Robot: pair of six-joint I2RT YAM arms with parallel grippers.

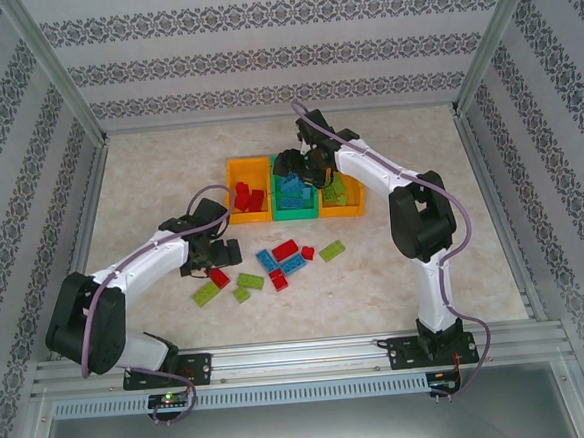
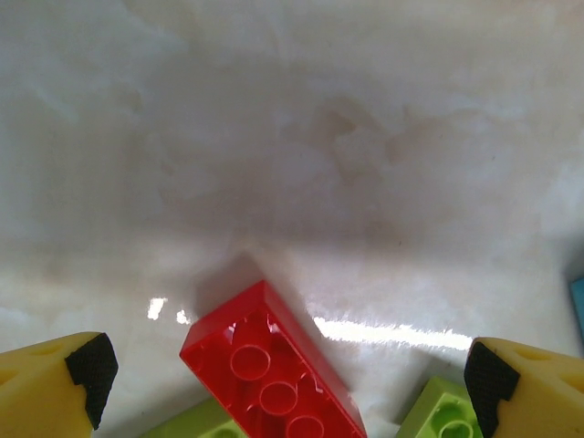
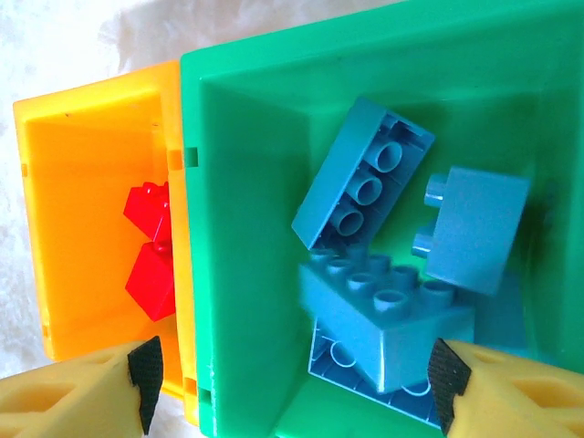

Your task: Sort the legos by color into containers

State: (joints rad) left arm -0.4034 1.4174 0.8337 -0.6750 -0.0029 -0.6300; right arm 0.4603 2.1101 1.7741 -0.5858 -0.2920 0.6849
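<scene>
1. Start nearest the bases: find the left tool point(image 2: 287, 379) spread wide and pinching nothing. Note it low over the red brick point(image 2: 269, 374) on the desk point(image 2: 292, 137), one pad on either side and both clear of it.
2. Read the red brick before closing: flat on the desk, studs down, long axis diagonal in the left wrist view, upper left to lower right, so askew to the line between the pads.
3. Turn the wrist until the pads face the two long sides, then close across the narrow width. Expect a skewed pinch to twist the brick or squirt it out.
4. Mind the lime bricks point(image 2: 447, 415) just beside the red one's near end, one on each side. Drop straight down and centre on the red brick, so as not to trap a lime corner.
5. Leave the loose bricks point(image 1: 285, 250) scattered mid-desk, red, blue and lime, a little farther out and apart from this grasp.
6. Lift well clear before travelling, then head for the left orange bin point(image 1: 232, 193), where other red bricks point(image 1: 247, 197) already lie. Release low inside its walls.
7. Farthest out, watch the right tool point(image 3: 297, 379): spread, holding nothing, above the green bin point(image 3: 255, 91) and its tumbled blue bricks point(image 3: 365, 187). Cannot tell whether the blurred blue one between the pads rests or falls.
8. Come at the left orange bin from its outer side, since it joins the green bin, to keep the arms apart.
</scene>
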